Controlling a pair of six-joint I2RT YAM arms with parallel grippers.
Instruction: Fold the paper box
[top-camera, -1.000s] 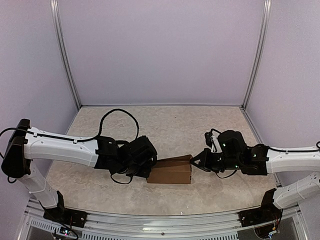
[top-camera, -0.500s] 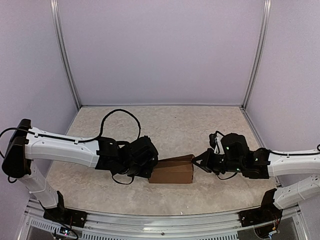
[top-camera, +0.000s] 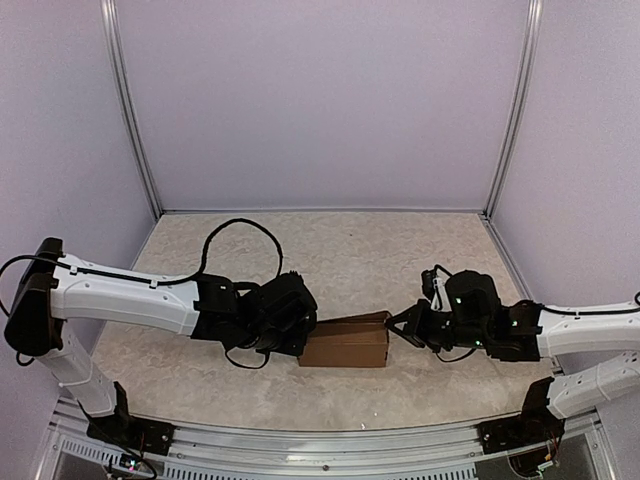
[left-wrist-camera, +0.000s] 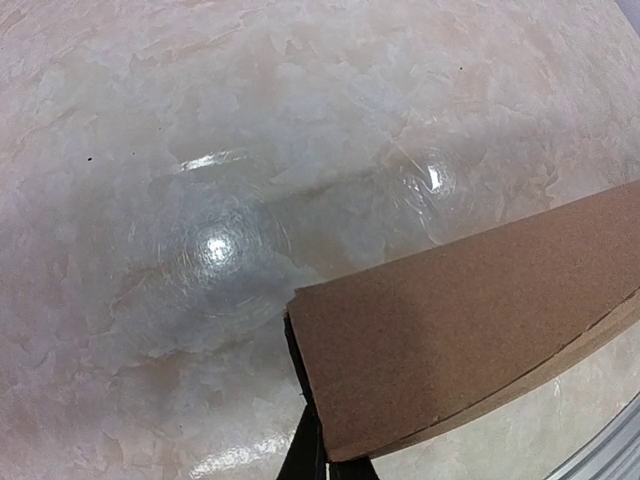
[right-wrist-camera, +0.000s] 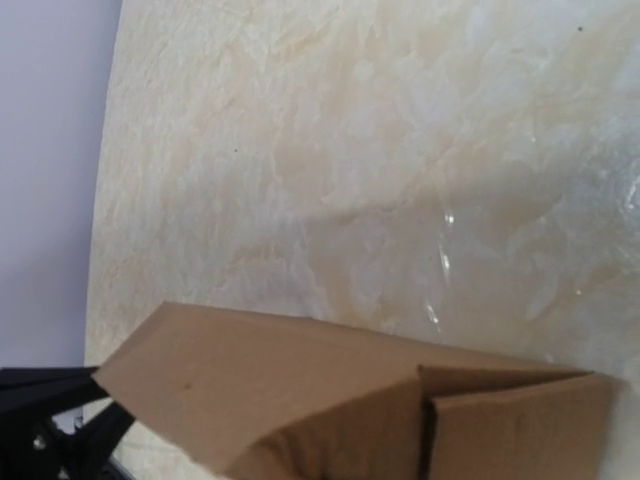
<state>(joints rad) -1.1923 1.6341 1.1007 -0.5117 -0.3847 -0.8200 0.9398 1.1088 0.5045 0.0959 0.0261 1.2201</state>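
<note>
Flanking paper box (top-camera: 345, 349), left gripper (top-camera: 302, 342), right gripper (top-camera: 397, 327) seemingly touch its ends.

even, soft overhead light across top view; walls evenly lit; faint shadow cast beneath paper box (top-camera: 342, 345) on table (top-camera: 340, 250). two round glare spots reflected off glossy table in left wrist view. right wrist view slightly blurred; near cardboard edge rendered out of focus.
</note>
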